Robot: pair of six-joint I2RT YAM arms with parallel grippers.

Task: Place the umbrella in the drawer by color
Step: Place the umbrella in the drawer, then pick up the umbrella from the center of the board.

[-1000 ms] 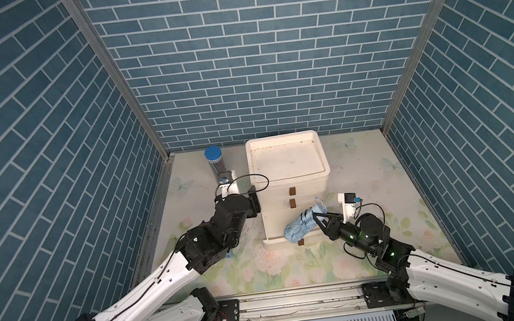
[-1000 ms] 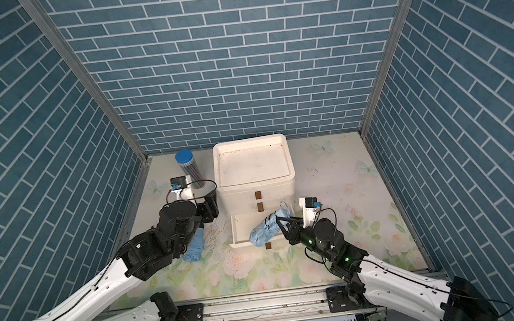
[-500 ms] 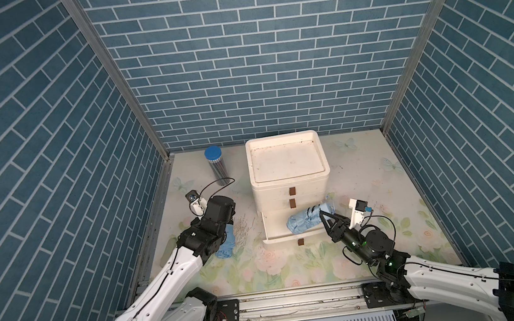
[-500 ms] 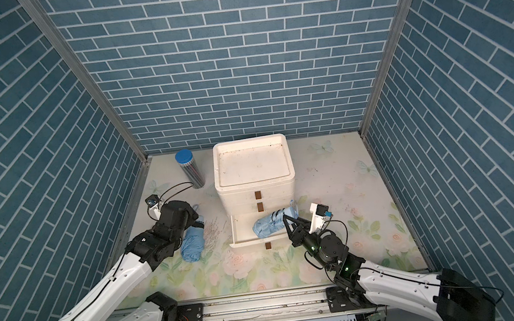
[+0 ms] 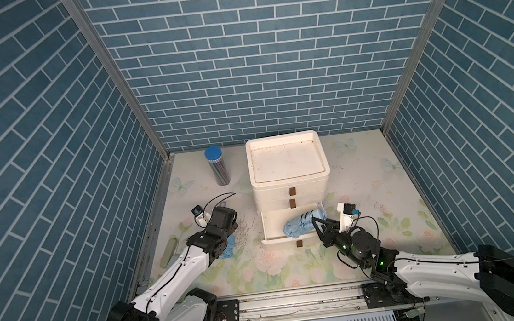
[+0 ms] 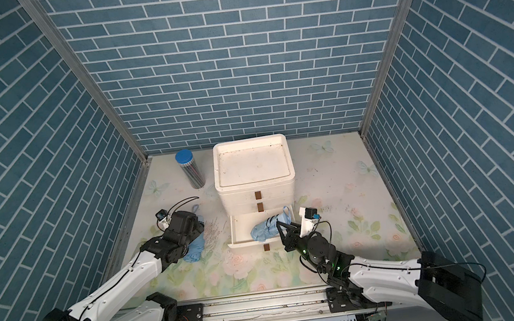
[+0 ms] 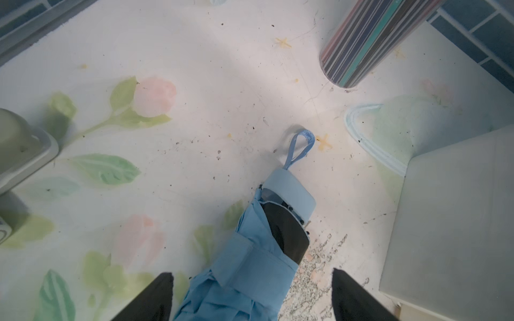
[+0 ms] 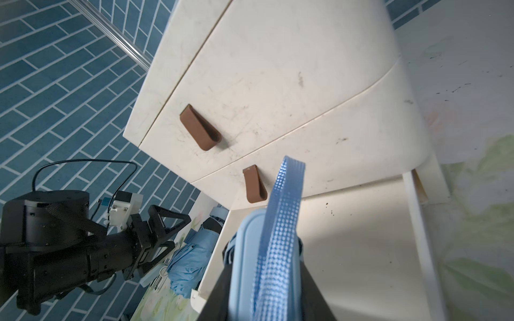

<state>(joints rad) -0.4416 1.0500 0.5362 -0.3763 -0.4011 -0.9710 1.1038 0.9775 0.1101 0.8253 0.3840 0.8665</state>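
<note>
While our right gripper (image 5: 315, 223) clamps the held umbrella (image 5: 298, 228) by its stiff handle (image 8: 247, 264) over the open drawer (image 5: 271, 222) | our left gripper (image 7: 251, 294) gapes astride the second umbrella (image 7: 250, 264) on the table (image 5: 378, 193) | we judge both light and soft: take the strapped middle.

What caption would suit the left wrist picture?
Open left pincer poised over a folded light-blue umbrella on the flowered table, beside a white cabinet.

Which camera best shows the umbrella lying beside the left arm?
The left wrist view: the umbrella lies unobstructed, strap and handle clear. In both top views the left arm hides most; the right wrist shows it small, distant.
</note>
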